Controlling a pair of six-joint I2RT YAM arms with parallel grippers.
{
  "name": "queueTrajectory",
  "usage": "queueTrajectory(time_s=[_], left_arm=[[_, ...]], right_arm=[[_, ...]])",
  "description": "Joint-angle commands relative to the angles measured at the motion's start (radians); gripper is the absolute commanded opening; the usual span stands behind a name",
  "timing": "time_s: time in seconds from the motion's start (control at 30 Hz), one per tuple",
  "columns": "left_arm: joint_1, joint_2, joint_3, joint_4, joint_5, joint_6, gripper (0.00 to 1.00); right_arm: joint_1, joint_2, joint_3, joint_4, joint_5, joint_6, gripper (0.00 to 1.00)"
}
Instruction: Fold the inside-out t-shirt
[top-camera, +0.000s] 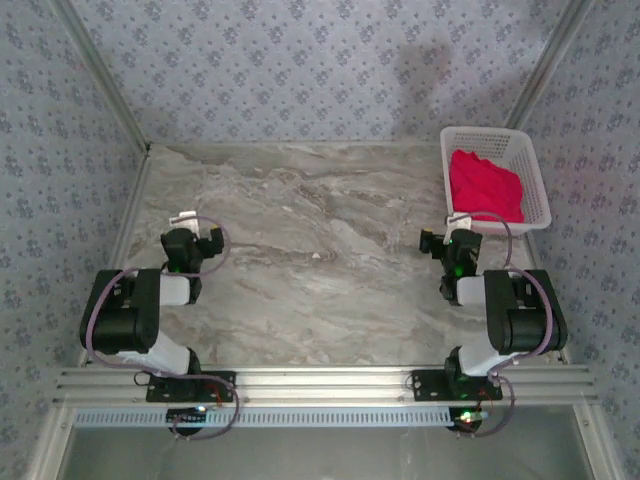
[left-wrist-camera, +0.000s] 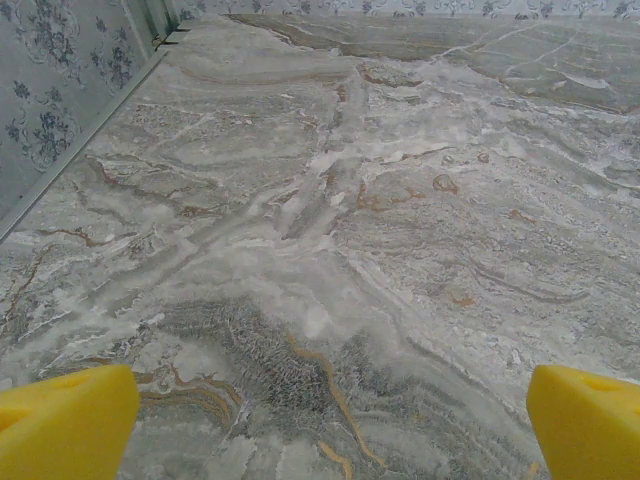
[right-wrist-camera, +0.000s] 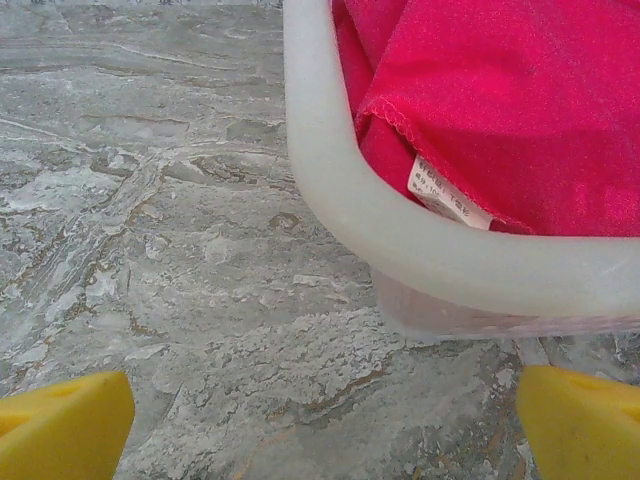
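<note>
Red shirt (top-camera: 485, 185) bunched in basket (top-camera: 482, 138), far right on counter (top-camera: 320, 260). Soft, light, limp; take at hem by tag (right-wrist-camera: 450, 195). Open wide, empty: left fingers (left-wrist-camera: 60, 425), right fingers (right-wrist-camera: 60, 425).

Robot lab cell dressed like a home: left arm (top-camera: 130, 320) and right arm (top-camera: 515, 315) bolted to an aluminium rail (top-camera: 330, 383) at a marble-look tabletop (top-camera: 320, 260), boxed by floral wallpaper panels (top-camera: 300, 70) in metal framing (top-camera: 100, 75).
</note>
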Motion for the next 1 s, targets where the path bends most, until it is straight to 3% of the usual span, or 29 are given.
queueTrajectory(time_s=[0.0,0.97], left_arm=[[0.005,-0.001,0.021,0.002,0.010,-0.001,1.00],[0.004,-0.002,0.018,0.008,0.011,0.004,1.00]], right_arm=[[-0.005,0.005,0.019,0.024,0.001,-0.001,1.00],[-0.012,0.004,0.018,0.025,-0.014,0.002,1.00]])
